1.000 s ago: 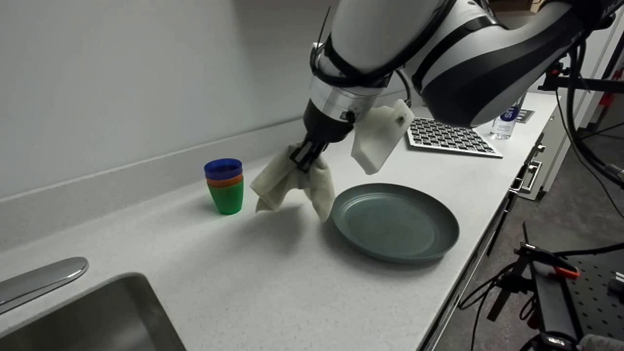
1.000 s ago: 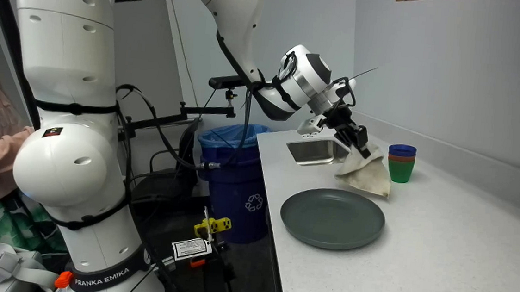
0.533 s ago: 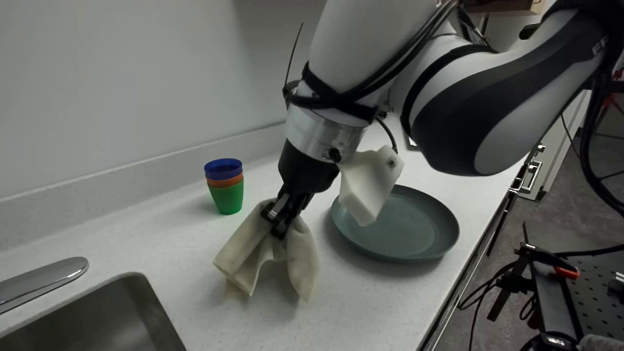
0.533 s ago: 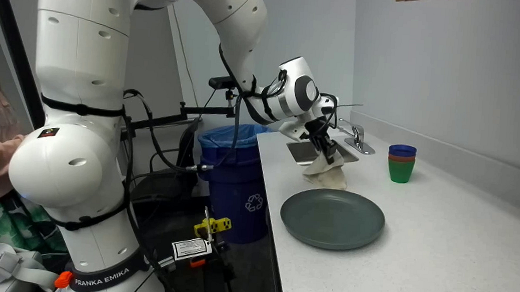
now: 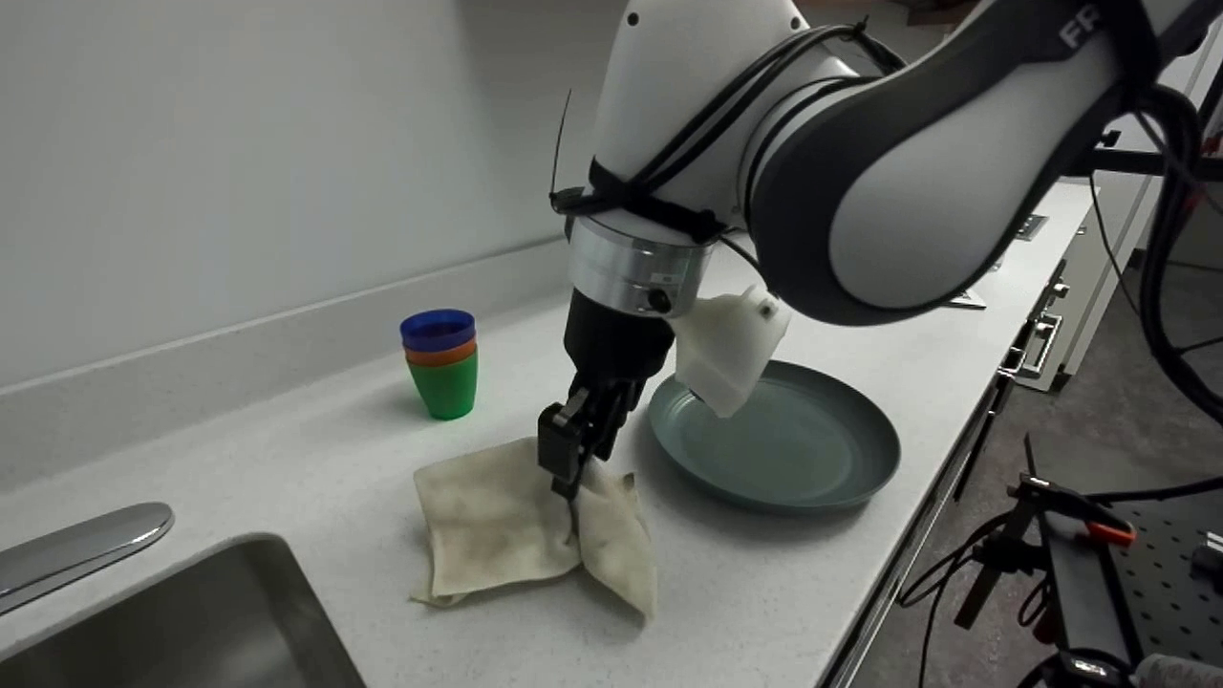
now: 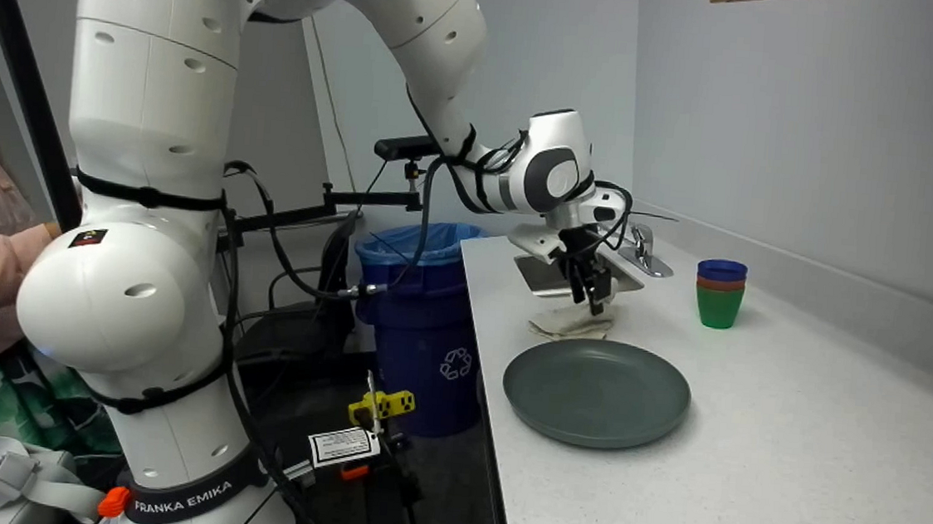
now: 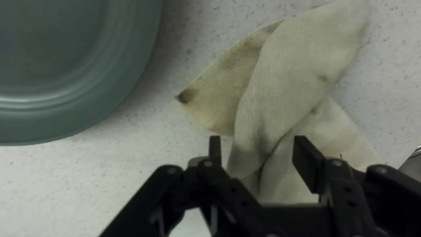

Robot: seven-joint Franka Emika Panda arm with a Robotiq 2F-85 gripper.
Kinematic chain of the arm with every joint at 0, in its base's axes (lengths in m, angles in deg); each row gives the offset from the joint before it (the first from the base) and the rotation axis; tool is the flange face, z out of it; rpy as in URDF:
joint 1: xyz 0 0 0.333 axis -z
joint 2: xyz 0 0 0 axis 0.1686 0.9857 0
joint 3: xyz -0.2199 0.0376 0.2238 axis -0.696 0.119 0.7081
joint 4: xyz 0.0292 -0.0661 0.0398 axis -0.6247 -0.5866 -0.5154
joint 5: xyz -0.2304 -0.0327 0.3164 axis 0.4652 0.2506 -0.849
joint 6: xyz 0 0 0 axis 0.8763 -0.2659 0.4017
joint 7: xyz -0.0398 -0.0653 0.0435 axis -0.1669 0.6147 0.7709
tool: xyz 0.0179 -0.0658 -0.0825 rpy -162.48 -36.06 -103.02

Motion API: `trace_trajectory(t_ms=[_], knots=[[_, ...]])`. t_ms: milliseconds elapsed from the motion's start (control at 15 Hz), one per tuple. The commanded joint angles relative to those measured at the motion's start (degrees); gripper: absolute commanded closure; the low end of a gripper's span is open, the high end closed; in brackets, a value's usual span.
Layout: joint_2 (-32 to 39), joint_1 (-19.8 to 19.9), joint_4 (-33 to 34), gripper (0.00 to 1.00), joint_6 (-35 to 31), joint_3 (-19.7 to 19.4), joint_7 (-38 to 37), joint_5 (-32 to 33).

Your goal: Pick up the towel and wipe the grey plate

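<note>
Tool [image 7: 256, 148] spread; towel [image 7: 286, 75] cream, creased, brown-stained; plate [image 6: 596, 393] grey-green

In an exterior view, it's the towel [image 5: 497, 526] on the tabletop [image 5: 745, 602], the end effector [image 5: 584, 470] over it! The plate [image 5: 798, 451] sits just beside, right and slightly farther off, a gap between them. Beyond the towel, a little left, stand the cups [image 5: 442, 373], stacked one inside another. Near left, the sink [image 5: 234, 612], with the tap [image 5: 86, 552] on its far side.
</note>
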Motion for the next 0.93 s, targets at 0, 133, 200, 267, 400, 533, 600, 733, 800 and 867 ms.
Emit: trace_trajectory(t_ms=[0, 133, 200, 267, 400, 533, 600, 733, 800, 867], knots=[[-4.16, -0.67, 1.16, 0.10, 7.46, -2.88, 4.47, -3.01], [-6.50, 0.02, 1.68, 0.00, 12.00, -3.63, 5.44, -4.18], [-8.04, 0.36, 1.66, 0.00, 14.20, -3.93, 5.93, -4.89], [-9.51, 0.36, 1.76, 0.00, 16.36, -4.29, 5.72, -5.12], [-12.72, 0.54, 1.27, 0.00, 19.89, -4.83, 5.37, -5.03], [-15.92, 0.62, 0.54, 0.00, 22.48, -4.99, 4.95, -3.90], [-17.49, 0.68, 0.12, 0.00, 23.46, -5.04, 4.66, -3.31], [-20.63, 0.90, -0.85, 0.00, 24.77, -4.95, 4.14, -2.39], [-22.07, 1.13, -1.52, 0.00, 24.94, -4.96, 3.75, -1.76], [-23.47, 1.35, -2.08, 0.00, 25.13, -4.90, 3.39, -1.16]])
